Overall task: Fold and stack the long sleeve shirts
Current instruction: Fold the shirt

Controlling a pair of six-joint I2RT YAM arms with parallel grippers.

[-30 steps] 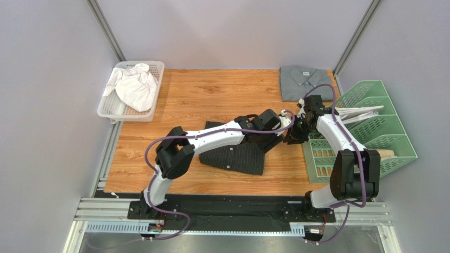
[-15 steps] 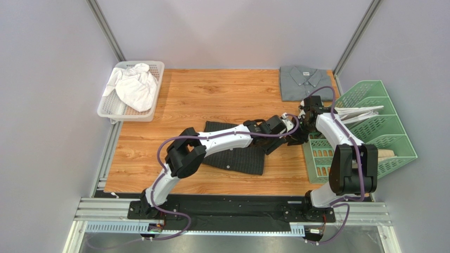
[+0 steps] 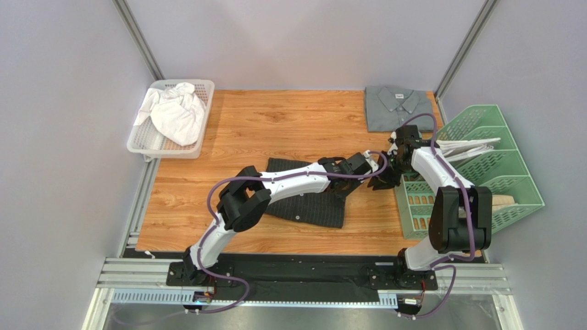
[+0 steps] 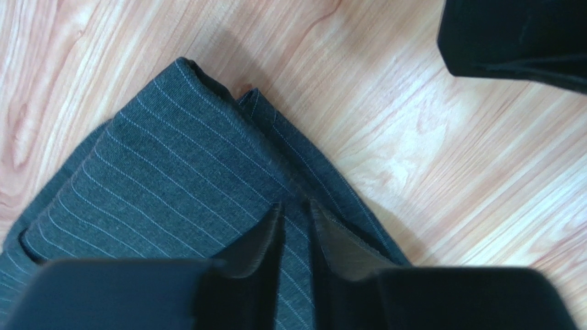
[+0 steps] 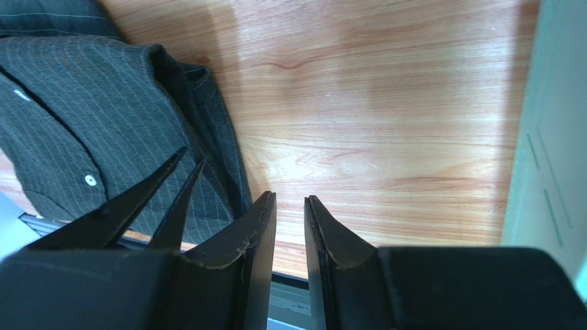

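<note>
The black pinstriped shirt (image 3: 310, 203) lies folded on the wooden table, at mid-front. My left gripper (image 3: 377, 180) reaches past the shirt's right edge and is still closing just above its cloth (image 4: 165, 165); the fingertips (image 4: 275, 213) have no cloth between them yet. My right gripper (image 3: 390, 173) hovers just right of it, over bare wood. Its jaws stand a narrow gap apart with nothing between them (image 5: 289, 197). The shirt also shows at the left of the right wrist view (image 5: 69, 89). The grey shirt (image 3: 396, 108) lies folded at the back right.
A white basket (image 3: 204, 86) holding white cloth (image 3: 176, 113) stands at the back left. A green file rack (image 3: 482, 172) with papers (image 3: 468, 146) stands along the right edge, close to both grippers.
My left arm has lowered its gripper towards the shirt edge and nearly closed it. My right gripper has barely moved.
</note>
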